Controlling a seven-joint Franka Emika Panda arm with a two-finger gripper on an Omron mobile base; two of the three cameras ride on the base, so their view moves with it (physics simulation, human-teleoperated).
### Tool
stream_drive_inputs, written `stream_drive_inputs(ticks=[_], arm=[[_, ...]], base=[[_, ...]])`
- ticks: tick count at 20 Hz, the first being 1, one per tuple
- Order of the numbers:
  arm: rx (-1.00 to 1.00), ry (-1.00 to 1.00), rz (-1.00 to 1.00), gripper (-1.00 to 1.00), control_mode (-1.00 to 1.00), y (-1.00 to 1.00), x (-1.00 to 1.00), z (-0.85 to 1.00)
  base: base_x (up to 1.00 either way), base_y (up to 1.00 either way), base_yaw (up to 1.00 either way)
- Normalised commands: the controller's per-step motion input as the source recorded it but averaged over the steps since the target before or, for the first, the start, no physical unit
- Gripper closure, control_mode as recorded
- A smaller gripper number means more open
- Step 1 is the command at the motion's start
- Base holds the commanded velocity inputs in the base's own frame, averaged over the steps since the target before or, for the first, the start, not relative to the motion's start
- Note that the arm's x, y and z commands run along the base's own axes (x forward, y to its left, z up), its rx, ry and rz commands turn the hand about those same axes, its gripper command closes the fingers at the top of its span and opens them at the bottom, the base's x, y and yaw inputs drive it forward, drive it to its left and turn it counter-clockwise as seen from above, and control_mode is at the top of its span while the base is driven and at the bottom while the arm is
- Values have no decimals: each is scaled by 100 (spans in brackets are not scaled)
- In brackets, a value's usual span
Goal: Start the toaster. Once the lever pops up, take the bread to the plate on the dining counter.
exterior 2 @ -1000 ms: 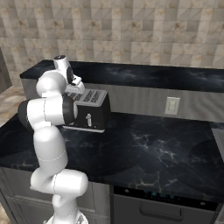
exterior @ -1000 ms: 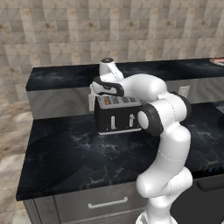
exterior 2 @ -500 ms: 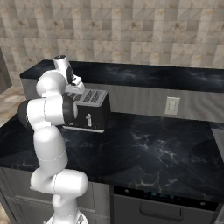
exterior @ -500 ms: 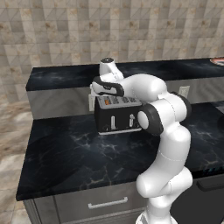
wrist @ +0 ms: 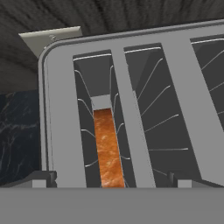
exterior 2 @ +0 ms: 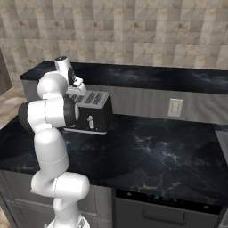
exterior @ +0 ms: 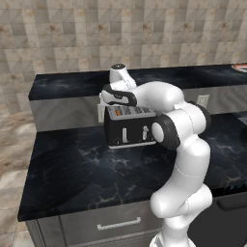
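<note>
Tan stone tiles cover the back wall, and below them runs the dining counter (exterior: 193, 76), a long raised bar with a black marbled top and a plain grey front. At its far right end a sliver of the plate (exterior: 240, 67) shows, reddish-brown at the rim. In front of it sits a lower counter (exterior: 87, 169), also black and marbled, with a handled drawer beneath its front edge. The white arm (exterior: 178, 144) rises from near that front edge and bends back over the toaster (exterior: 126, 131), which stands toward the back edge of the lower counter, close against the grey panel. It is a black box with a silver slotted top and small pale levers on its front face. A pale wall outlet (exterior 2: 174, 107) sits on the grey panel, well to the right of it. The gripper (wrist: 111, 180) hovers just above the slots with its fingers (wrist: 43, 178) spread wide, holding nothing. Down inside the left slot sits the bread (wrist: 107, 148), seen edge-on as a narrow orange-brown strip of mottled crust.
</note>
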Motion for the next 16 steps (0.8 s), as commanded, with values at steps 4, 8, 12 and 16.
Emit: stream_drive_inputs(ticks=[4, 8, 12, 16], arm=[[0, 0, 0, -100, -100, 0, 0, 0], [0, 0, 0, -100, -100, 0, 0, 0], [0, 0, 0, -100, -100, 0, 0, 0], [0, 0, 0, -100, -100, 0, 0, 0]], base=[[0, 0, 0], [0, 0, 0], [0, 0, 0], [0, 0, 0]])
